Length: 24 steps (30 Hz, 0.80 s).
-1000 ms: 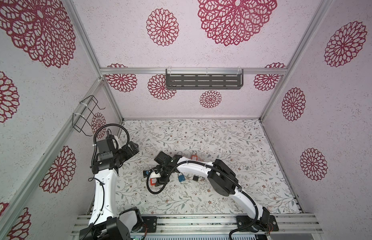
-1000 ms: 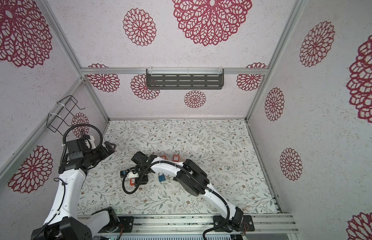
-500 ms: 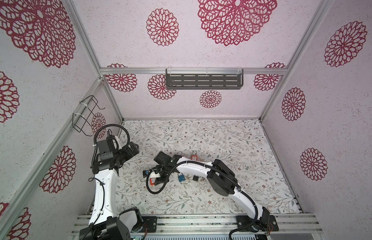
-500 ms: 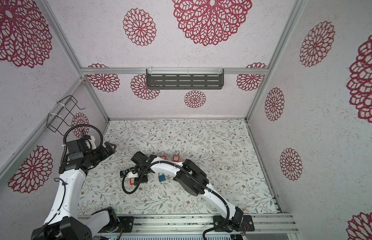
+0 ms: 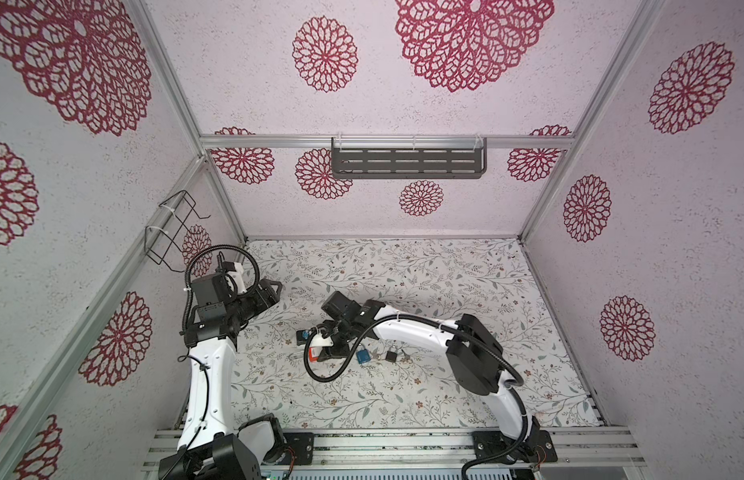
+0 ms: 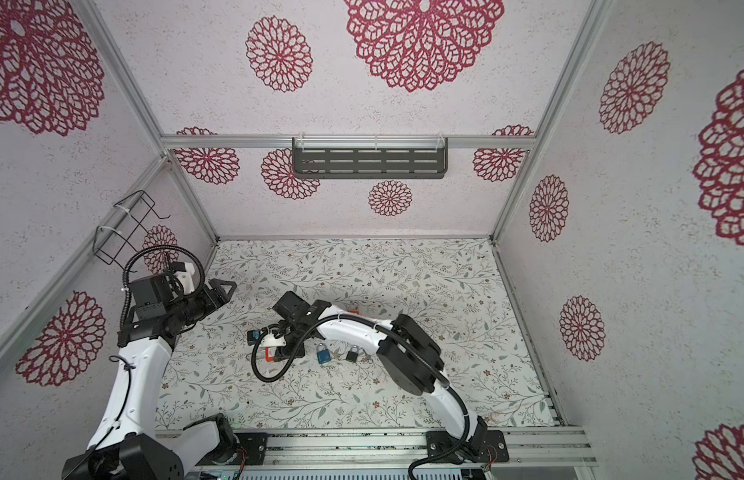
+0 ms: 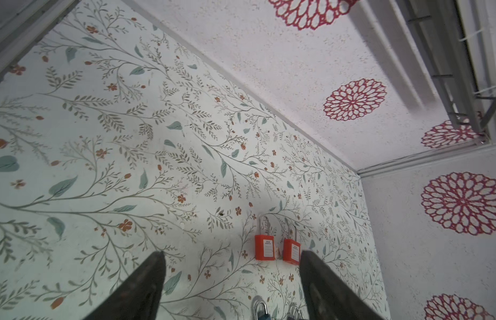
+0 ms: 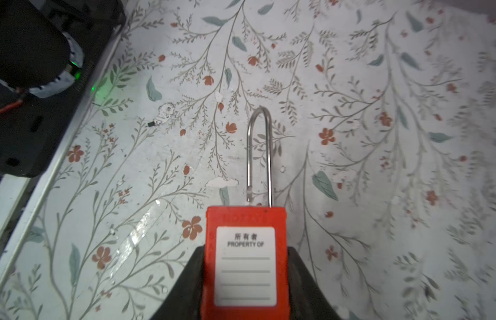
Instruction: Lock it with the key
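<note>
A red padlock [image 8: 245,266] with a white label is held up above the flowered mat, and my right gripper [image 8: 245,249] is shut on its body. Its long steel shackle [image 8: 259,155] points away from the jaws, and one leg ends just short of the body. Both top views show only a red sliver of this padlock [image 5: 315,354] under the low right gripper [image 5: 325,353]. My left gripper [image 5: 275,289] hangs open above the mat's left part and holds nothing; its fingers [image 7: 147,285] are well apart. I cannot pick out the key for certain.
Two more red padlocks [image 7: 264,246] [image 7: 292,250] lie side by side beyond the left gripper. A blue padlock [image 5: 363,356] and a black padlock [image 5: 391,355] sit right of the right gripper. A small black and blue item [image 5: 302,335] is fixed to its wrist. A wire basket [image 5: 172,232] hangs on the left wall.
My right jaws have closed onto the red padlock's body. The left gripper has moved slightly to the right and its jaws have narrowed a little.
</note>
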Motion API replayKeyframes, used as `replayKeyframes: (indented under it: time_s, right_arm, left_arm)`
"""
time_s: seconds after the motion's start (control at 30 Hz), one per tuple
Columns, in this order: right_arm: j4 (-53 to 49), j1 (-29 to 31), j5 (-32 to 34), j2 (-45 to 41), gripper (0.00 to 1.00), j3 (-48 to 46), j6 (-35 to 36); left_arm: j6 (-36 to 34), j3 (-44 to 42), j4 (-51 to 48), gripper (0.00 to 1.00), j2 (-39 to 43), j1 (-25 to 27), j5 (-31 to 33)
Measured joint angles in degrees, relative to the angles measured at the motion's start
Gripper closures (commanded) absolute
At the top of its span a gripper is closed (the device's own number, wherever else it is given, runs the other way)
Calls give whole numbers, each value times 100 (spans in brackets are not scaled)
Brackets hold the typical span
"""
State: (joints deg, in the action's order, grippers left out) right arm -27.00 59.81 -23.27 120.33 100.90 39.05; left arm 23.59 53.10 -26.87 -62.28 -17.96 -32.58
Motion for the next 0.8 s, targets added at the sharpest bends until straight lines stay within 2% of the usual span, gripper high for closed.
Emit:
replayKeyframes:
  time_s: [0.13, 0.23, 0.3, 0.4, 0.6, 0.8]
  right_arm:
    - [-74, -413, 74, -833, 80, -461, 46]
    - [-133, -684, 166, -1344, 80, -927, 94]
    - [-190, -901, 271, -1722, 80, -1327, 144]
    - [-376, -1104, 435, -2133, 80, -1668, 210]
    - [-553, -1167, 673, -2844, 80, -1926, 361]
    - [-481, -1167, 678, -3434, 80, -2157, 404]
  left_arm:
    - [-597, -4, 264, 26, 55, 575, -221]
    - [-1152, -111, 562, 34, 258, 949, -470]
    - [-1637, -234, 743, 46, 439, 1172, -741]
    - [-2426, -256, 804, 55, 494, 1449, -1054]
    - [-3810, -262, 778, 54, 382, 2017, -1515]
    - [-4590, -308, 776, 49, 138, 2181, -2072]
